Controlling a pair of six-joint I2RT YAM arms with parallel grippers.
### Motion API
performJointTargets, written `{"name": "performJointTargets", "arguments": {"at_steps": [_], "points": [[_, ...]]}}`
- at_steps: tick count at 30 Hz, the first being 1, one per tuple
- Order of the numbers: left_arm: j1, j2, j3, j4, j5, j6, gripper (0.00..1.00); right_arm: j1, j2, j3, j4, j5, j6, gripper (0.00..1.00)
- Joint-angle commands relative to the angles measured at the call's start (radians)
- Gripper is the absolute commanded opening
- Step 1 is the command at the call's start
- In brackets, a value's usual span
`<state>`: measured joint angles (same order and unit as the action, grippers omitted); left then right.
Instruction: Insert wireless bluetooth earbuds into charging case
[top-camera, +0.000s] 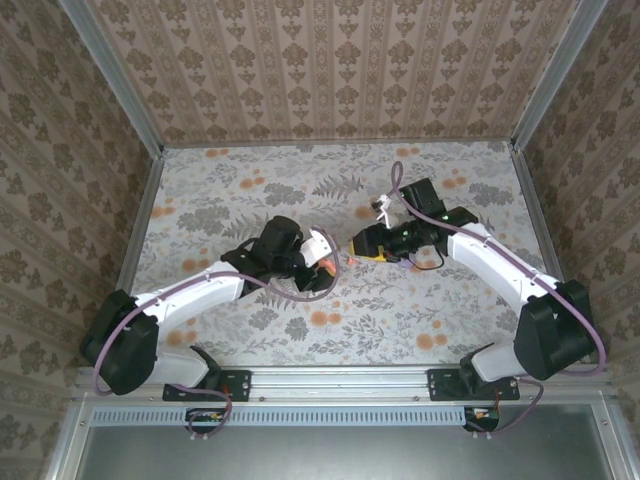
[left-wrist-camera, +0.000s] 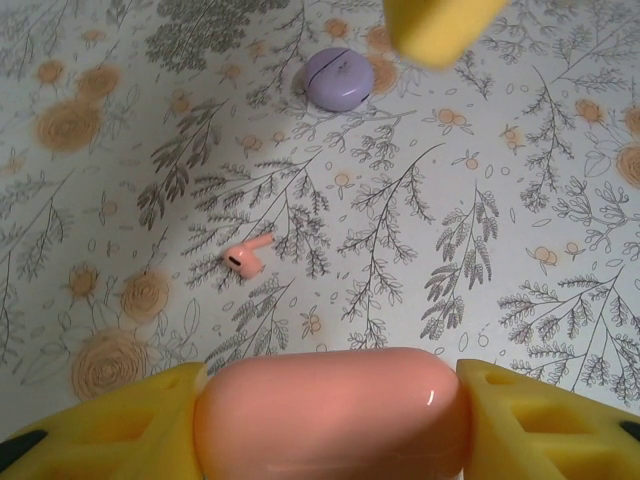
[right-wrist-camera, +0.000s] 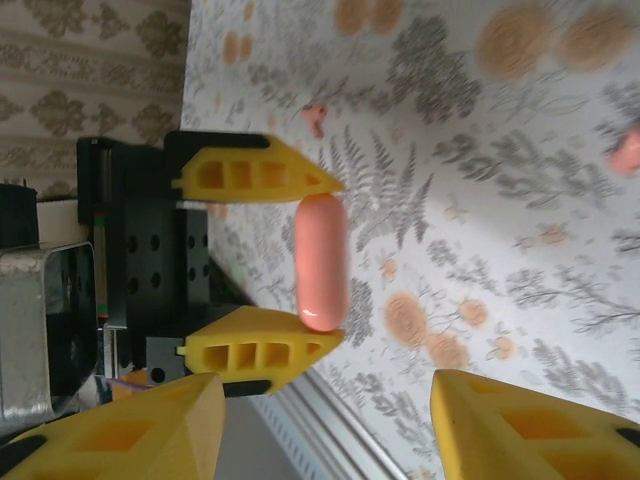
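Observation:
The coral-pink charging case (left-wrist-camera: 330, 415) is shut and clamped end to end between the yellow fingers of my left gripper (left-wrist-camera: 330, 425), held above the table. In the right wrist view the same case (right-wrist-camera: 322, 262) hangs between the left gripper's fingers (right-wrist-camera: 262, 176). My right gripper (right-wrist-camera: 325, 430) faces it from a short way off, open, with nothing between its fingers. One coral earbud (left-wrist-camera: 247, 257) lies on the flowered table beyond the case, and an earbud (right-wrist-camera: 316, 118) lies past the left gripper. A blurred pink piece (right-wrist-camera: 627, 152) sits at the frame's right edge. From above, both grippers (top-camera: 322, 250) (top-camera: 362, 243) meet mid-table.
A purple round disc (left-wrist-camera: 339, 79) lies on the table farther out, close under the right gripper's yellow fingertip (left-wrist-camera: 440, 25). The flowered tabletop (top-camera: 420, 310) is walled in by patterned panels, with a metal rail (top-camera: 340, 380) along the near edge.

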<state>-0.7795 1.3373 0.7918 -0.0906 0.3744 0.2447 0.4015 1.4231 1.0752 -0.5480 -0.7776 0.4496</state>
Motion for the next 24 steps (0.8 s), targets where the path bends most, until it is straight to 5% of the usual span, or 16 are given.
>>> {"name": "performJointTargets", "arguments": {"at_steps": [1, 24], "points": [[-0.015, -0.027, -0.015, 0.044, 0.010, 0.071, 0.42, 0.036, 0.039, 0.005, 0.008, -0.072, 0.009, 0.55], [-0.053, -0.081, -0.038, 0.092, -0.025, 0.075, 0.42, 0.107, 0.167, 0.054, 0.076, -0.167, -0.005, 0.53]]}}
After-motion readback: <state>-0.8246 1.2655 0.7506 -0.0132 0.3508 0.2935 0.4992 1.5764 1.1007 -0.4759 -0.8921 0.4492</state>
